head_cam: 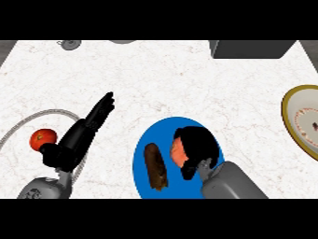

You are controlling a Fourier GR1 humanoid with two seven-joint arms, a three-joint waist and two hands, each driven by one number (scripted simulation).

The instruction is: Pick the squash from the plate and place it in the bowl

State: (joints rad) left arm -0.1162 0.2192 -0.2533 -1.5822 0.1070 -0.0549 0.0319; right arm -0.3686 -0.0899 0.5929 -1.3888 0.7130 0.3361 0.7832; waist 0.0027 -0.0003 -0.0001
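Squash (179, 151): on blue plate (142, 149), under right hand (197, 145).
Fingers: curled round it.
Bowl (293, 122): well right.
Left hand (86, 128): open, resting.

Left hand (86, 128) straight-fingered; right hand (197, 148) curled downward

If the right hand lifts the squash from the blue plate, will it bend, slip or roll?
The squash looks rounded and smooth, so it may slip or roll if released. It probably stays stiff, since no sag shows under the right hand curled over it. Most of it is hidden, so its weight is unclear.
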